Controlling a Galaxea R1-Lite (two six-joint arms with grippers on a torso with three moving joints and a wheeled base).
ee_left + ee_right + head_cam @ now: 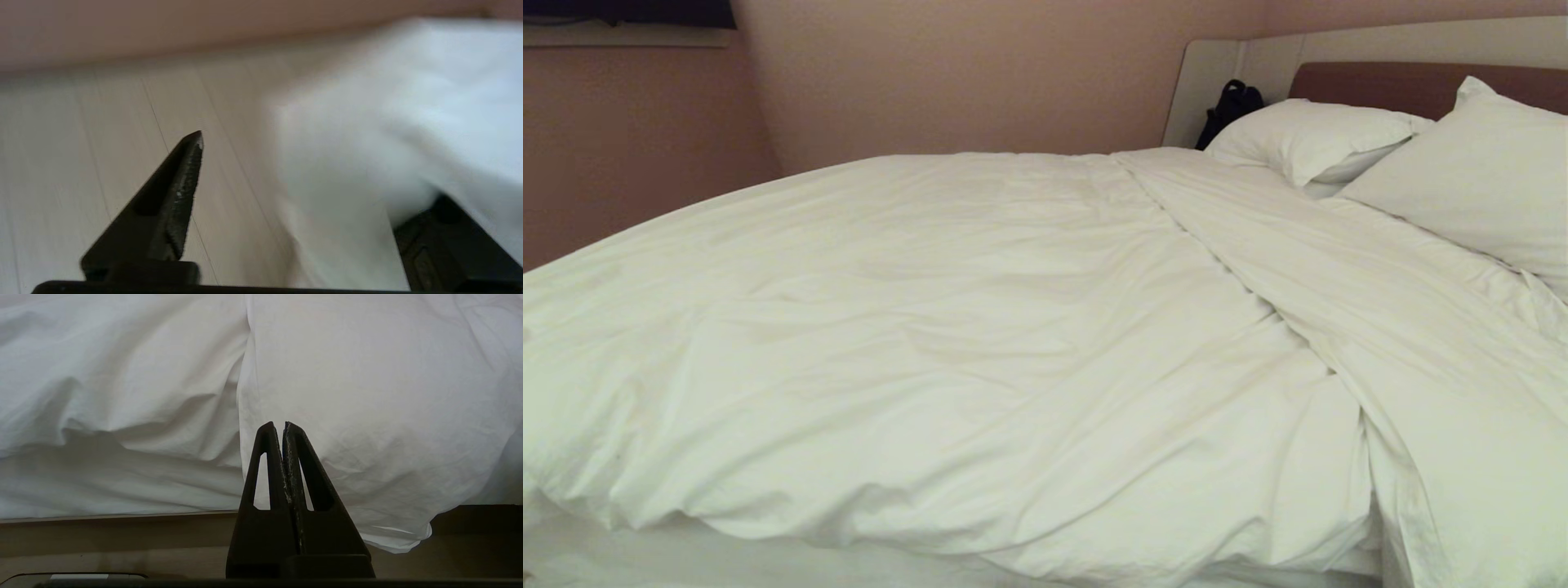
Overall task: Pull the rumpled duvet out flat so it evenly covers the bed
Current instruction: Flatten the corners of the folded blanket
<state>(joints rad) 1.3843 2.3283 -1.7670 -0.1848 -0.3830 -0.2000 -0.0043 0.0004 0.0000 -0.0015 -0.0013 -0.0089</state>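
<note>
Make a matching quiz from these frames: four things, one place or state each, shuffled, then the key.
Things:
1. duvet
2. pillows
3. left gripper
4. right gripper

Places or states:
A. fingers pressed together, pointing at the side of the bed
B. propped against the brown headboard panel
C. fingers apart, white fabric by one of them, pale floor behind
D. spread across the mattress, creased, with a long diagonal fold

Pairs: 1-D, 2-B, 3-C, 4-A
</note>
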